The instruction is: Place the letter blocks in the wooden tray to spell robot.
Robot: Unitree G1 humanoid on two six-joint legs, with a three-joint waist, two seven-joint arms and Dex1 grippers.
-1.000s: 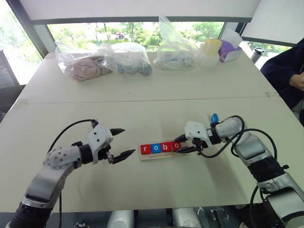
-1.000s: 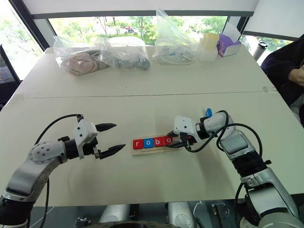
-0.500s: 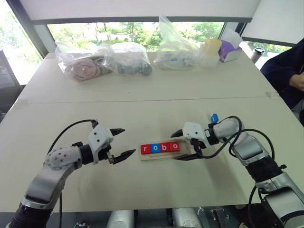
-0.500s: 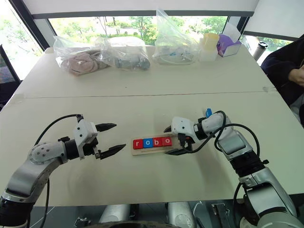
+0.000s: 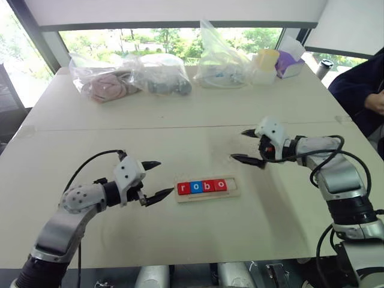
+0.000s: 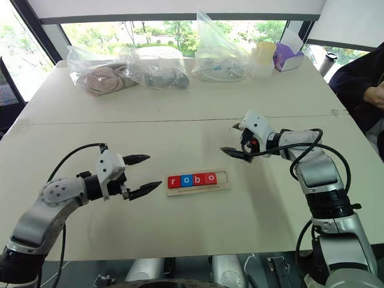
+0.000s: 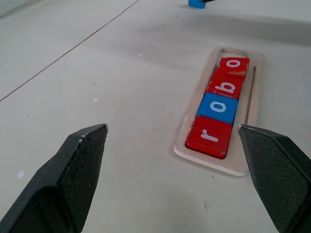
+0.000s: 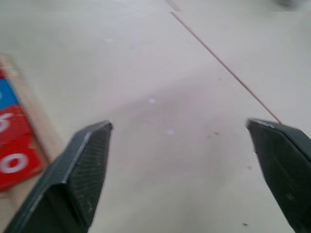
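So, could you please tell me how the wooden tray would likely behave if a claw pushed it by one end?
The tray is flat and low, so it should slide, not tip. It looks like thin pale wood, probably stiff and light. Four blocks fill one end and the other slot is empty, so a push at one end may swing it around.

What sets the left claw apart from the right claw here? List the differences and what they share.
1. The left claw sits close beside the r end of the wooden tray; the right claw is farther off, beyond the tray's empty end.
2. The left claw points along the tray's row of letter blocks; the right claw points across the table behind it.
Shared: both are open and hold nothing.
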